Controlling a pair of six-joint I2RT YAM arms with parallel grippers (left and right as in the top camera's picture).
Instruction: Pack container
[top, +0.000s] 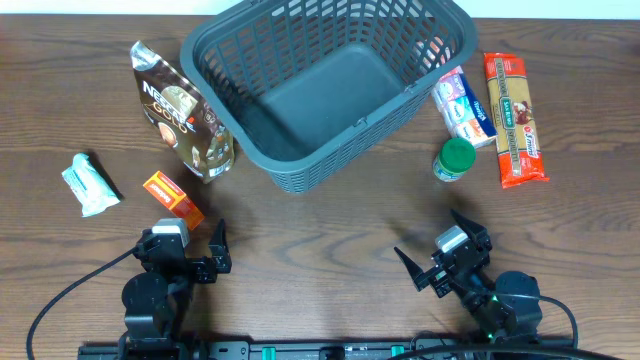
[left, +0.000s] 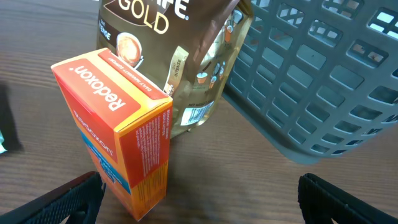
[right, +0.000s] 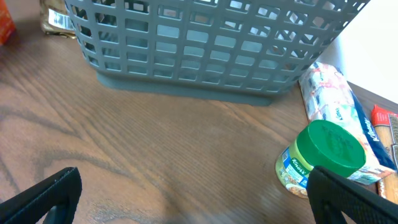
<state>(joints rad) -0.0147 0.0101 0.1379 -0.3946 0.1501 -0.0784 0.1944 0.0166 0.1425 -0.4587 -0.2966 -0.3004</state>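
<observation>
Currently I am resting both arms along the bottom edge of the overhead view, on a dark wooden table (top: 330, 215). My left claw (left: 199, 183) is sitting at the lower left with its two black fingers spread wide, gripping nothing. In its wrist view the fingers are poking in from the bottom corners, and an orange Redoxon box (left: 118, 130) is lying just ahead, left of centre. A gold coffee pouch (left: 180, 56) is lying close behind the box, at the top of that frame.

My right claw (right: 193, 180) is sitting at the lower right, also spread wide and gripping nothing. Its wrist view is showing a green-lidded jar (right: 323, 155) at the right edge, just beside the tip of one finger.

Seen from overhead, the container (top: 330, 95), a big grey slotted basket, is standing at the top centre, turned at a slant, with its solid floor showing. The pouch is lying against the basket's left side. A pale wrapped packet (top: 90, 185) is lying at the far left. To the right of the basket, a blue and white packet (top: 465, 105) is lying just above the jar, and a long red pasta packet (top: 515, 120) is lying further right
</observation>
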